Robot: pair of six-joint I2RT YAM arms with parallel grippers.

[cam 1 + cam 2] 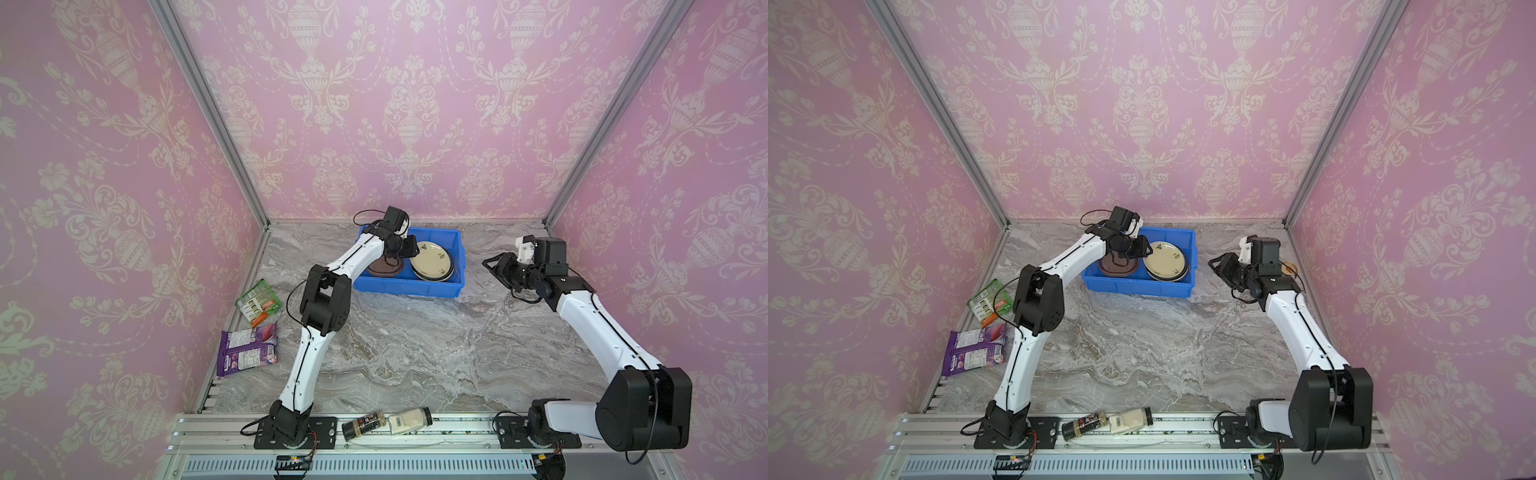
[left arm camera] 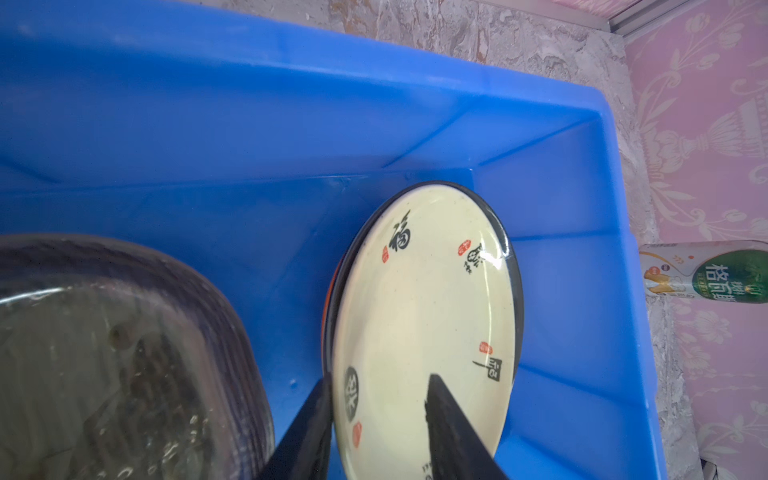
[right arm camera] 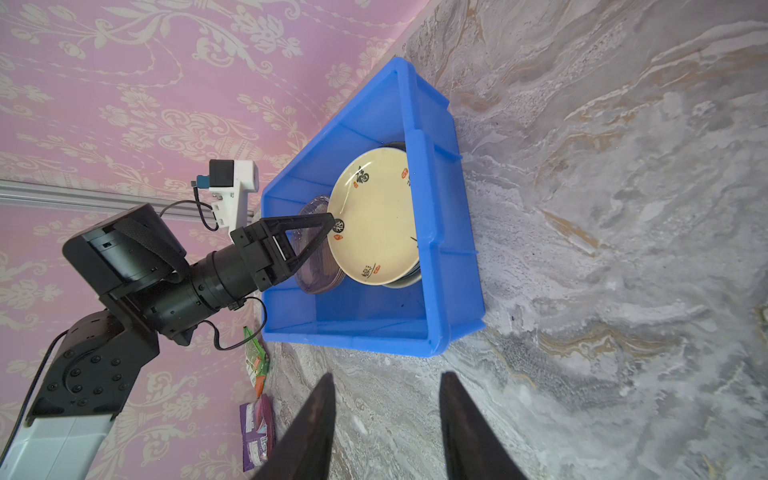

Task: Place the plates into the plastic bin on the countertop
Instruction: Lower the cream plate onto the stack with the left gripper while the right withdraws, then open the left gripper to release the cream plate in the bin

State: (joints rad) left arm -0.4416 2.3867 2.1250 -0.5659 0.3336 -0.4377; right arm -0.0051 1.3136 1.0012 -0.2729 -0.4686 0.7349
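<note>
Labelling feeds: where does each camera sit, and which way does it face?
Top views: high in front, looking down on the countertop; both arms show.
Left wrist: on left arm, looking into the bin at the cream plate; left claw shows.
Right wrist: on right arm, facing the bin; right claw, left arm show.
All share bin, cream plate.

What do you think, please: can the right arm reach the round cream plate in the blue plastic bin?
Probably yes: the right tool is open, bare marbled countertop lies between it and the bin, and the plate tops its stack. The left tool at its edge may obstruct.
</note>
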